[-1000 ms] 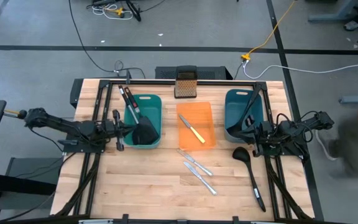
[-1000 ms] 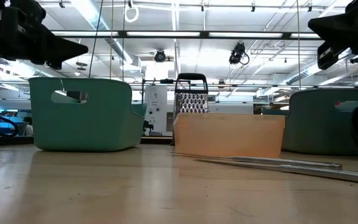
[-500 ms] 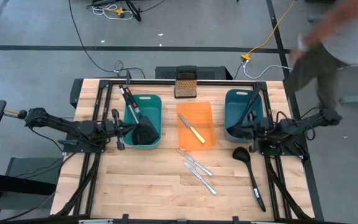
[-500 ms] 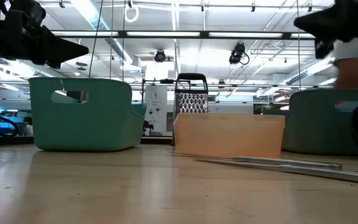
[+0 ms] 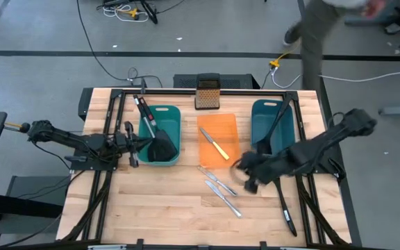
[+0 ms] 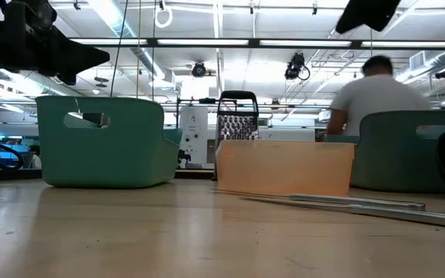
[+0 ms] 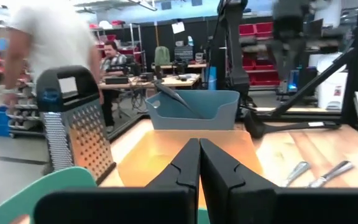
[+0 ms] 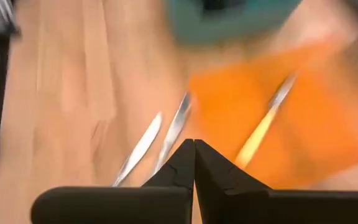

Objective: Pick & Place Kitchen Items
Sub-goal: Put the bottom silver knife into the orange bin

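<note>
Jaws closed and empty on both: we see the right gripper (image 5: 240, 173) beside the orange tray (image 5: 219, 139), near two silver knives (image 5: 221, 189) on the desk; left gripper (image 5: 146, 142) at the teal bin (image 5: 160, 114) holding spatulas (image 5: 160, 144).

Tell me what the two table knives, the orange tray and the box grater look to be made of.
Two table knives: probably polished steel; slim, silver, catching light on the wood.
Orange tray: looks like plastic; uniform bright orange, slightly translucent walls in the low view.
Box grater: perforated dull grey metal faces, with a black top and handle that look like plastic, though that is less certain.
</note>
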